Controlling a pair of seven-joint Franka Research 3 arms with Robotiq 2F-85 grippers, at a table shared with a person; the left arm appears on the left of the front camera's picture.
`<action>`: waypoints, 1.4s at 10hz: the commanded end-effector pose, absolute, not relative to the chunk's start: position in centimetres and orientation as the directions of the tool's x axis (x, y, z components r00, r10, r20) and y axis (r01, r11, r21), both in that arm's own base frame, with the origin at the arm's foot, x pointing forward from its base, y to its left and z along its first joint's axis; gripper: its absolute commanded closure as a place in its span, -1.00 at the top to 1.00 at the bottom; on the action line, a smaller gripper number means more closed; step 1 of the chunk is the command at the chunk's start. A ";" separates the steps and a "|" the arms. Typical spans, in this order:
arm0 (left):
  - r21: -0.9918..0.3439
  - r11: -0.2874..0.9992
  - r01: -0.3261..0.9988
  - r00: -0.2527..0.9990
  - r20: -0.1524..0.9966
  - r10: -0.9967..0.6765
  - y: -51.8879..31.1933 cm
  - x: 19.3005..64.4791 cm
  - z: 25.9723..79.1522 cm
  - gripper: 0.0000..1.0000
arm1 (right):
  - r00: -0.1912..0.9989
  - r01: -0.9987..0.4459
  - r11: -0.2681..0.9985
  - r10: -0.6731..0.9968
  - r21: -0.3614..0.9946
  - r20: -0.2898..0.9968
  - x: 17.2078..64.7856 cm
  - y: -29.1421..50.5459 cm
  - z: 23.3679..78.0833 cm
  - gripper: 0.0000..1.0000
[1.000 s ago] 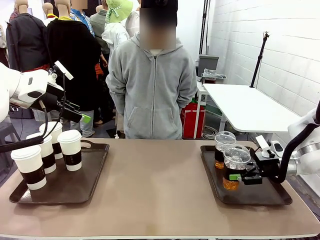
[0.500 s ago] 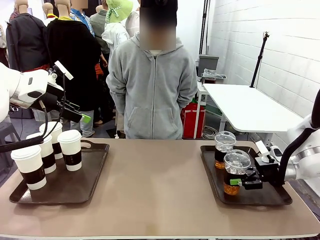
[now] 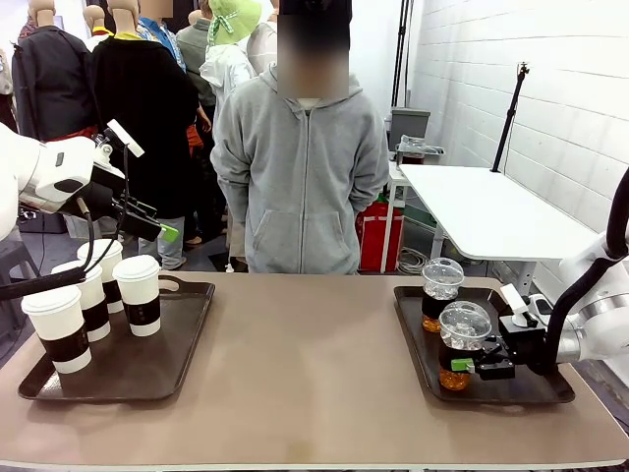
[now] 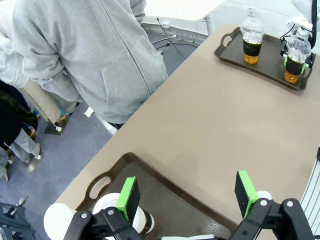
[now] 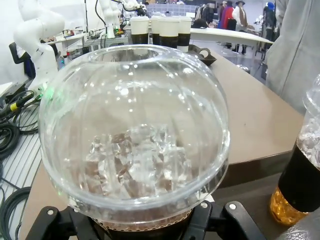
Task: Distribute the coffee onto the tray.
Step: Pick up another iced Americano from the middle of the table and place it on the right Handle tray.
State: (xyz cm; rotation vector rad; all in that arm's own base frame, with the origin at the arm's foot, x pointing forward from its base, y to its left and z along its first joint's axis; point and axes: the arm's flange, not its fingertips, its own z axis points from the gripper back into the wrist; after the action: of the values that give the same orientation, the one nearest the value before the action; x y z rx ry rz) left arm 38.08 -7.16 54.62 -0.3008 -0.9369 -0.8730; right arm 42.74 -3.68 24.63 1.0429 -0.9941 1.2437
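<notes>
Several white lidded coffee cups (image 3: 141, 295) with dark sleeves stand on the left brown tray (image 3: 182, 344). My left gripper (image 3: 149, 222) hangs open above them; in the left wrist view this gripper (image 4: 187, 197) has nothing between its green pads (image 4: 129, 199), with white cups (image 4: 112, 210) and the tray (image 4: 170, 202) beneath. On the right tray (image 3: 511, 393) stand two dome-lidded iced coffees. My right gripper (image 3: 470, 366) is shut on the sleeve of the nearer iced coffee (image 3: 462, 339). Close up, that cup's dome (image 5: 135, 135) sits over my right gripper (image 5: 140, 222). The other iced coffee (image 3: 440, 293) stands behind.
A person in a grey hoodie (image 3: 300, 167) stands at the far edge with hands behind the back. The tabletop between the trays (image 3: 305, 364) is bare. A white side table (image 3: 482, 211) stands at the back right.
My right gripper has lowered the nearer iced coffee a little toward the floor of the right tray. The left arm has not moved.
</notes>
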 end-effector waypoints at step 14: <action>0.123 0.634 0.764 0.297 0.804 -0.514 -7.0 38.2 54.4 1.00 | 0.227 -0.966 0.198 0.322 0.169 0.919 43.6 -12.3 24.6 1.00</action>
State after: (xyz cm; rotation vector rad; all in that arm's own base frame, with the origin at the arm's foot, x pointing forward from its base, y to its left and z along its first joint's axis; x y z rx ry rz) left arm 38.08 -7.16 54.62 -0.3007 -0.9370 -0.8729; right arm 43.26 -11.77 24.48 0.9197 -0.9265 1.0974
